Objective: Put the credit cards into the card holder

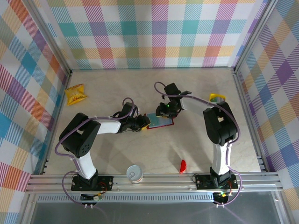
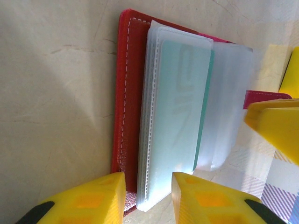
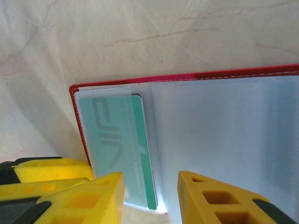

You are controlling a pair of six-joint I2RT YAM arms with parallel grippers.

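The dark-red card holder [image 1: 160, 121] lies open at mid table. A teal credit card [image 2: 184, 102] sits inside one of its clear sleeves [image 3: 117, 144]. My left gripper [image 1: 140, 125] is at the holder's left end, its jaws part open around the red cover and the stack of sleeves [image 2: 148, 198]. My right gripper [image 1: 166, 111] reaches in from the far side. Its jaws [image 3: 150, 198] stand apart over the teal card's corner, with free space beside the card. More yellow credit cards [image 1: 216, 98] lie by the right arm.
A crinkled yellow snack packet [image 1: 75, 94] lies at the far left. A small bright-red curved piece [image 1: 182, 166] and a white cup [image 1: 134, 173] sit near the front rail. Checked walls close in three sides.
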